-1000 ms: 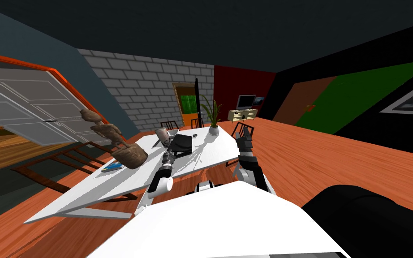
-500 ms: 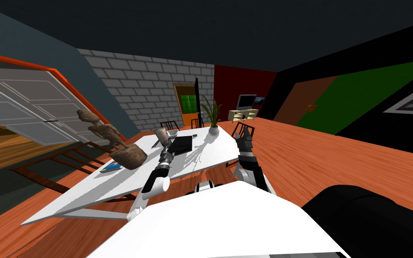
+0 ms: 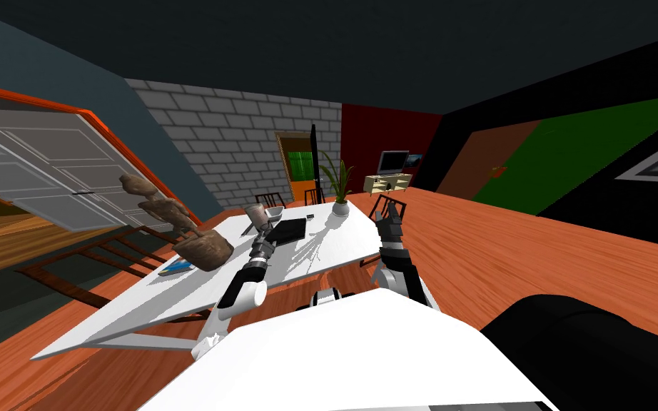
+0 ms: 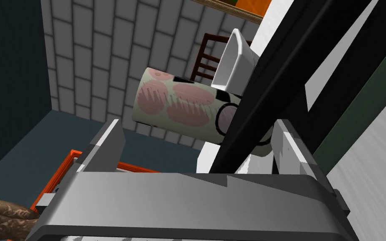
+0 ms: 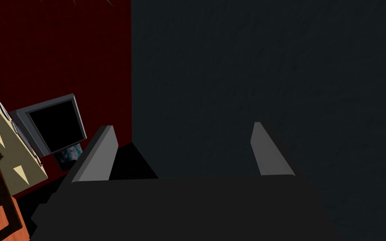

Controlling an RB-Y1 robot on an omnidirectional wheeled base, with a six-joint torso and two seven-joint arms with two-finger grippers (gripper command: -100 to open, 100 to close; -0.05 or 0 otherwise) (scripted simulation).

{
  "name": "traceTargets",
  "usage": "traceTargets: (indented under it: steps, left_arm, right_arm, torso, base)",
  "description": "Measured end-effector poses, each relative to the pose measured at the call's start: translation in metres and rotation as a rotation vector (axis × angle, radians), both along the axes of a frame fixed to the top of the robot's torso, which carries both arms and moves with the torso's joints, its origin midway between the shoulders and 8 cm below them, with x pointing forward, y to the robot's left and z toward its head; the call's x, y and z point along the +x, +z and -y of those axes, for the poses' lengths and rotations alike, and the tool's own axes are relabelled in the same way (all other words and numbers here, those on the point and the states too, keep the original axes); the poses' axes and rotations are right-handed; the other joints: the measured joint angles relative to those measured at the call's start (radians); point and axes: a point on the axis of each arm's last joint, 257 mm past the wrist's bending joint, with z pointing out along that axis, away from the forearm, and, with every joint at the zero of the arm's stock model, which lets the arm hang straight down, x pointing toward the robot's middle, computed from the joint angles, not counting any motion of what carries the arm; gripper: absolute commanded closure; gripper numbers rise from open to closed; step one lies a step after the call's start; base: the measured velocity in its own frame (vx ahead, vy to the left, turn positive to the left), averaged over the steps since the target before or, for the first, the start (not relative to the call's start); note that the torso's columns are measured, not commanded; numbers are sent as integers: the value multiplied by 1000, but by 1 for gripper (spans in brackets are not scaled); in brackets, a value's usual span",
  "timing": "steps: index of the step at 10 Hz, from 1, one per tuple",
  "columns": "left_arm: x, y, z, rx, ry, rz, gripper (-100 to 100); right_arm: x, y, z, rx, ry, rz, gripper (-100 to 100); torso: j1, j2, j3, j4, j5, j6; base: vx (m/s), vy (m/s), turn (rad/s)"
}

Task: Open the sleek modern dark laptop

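On the white table [image 3: 142,300] the far left holds a brown lumpy sculpture [image 3: 203,248], with a flat blue item [image 3: 178,267] lying just beside its near side. To the right of those, my left arm reaches out over the table, and the left gripper [image 3: 267,232] sits at the near left corner of the dark laptop [image 3: 288,230]. The laptop lies flat near the middle of the table's far part. In the left wrist view the two fingers [image 4: 109,144] stand wide apart, and the laptop's thin black edge runs slantwise up between them, close to one finger and well clear of the other. They hold nothing, and I cannot tell whether that finger touches the edge. Just beyond the gripper stand a cup with pink blotches [image 3: 255,212] and a white bowl [image 3: 275,211], side by side at the laptop's far left. Further right a plant in a white pot [image 3: 340,207] stands near the table's far right edge. The right gripper [image 3: 390,211] hangs past that edge, raised, its fingers spread and empty
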Motion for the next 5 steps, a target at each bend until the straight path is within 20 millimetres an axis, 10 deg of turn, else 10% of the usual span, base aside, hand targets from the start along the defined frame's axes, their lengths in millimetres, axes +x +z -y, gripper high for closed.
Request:
traceTargets:
  steps: [5]
  left_arm:
    - [0,0,0,0,0,1,0]
  right_arm:
    - [0,0,0,0,0,0,0]
  torso:
    - [1,-2,-1,-2,1,0]
  base:
    - [0,0,0]
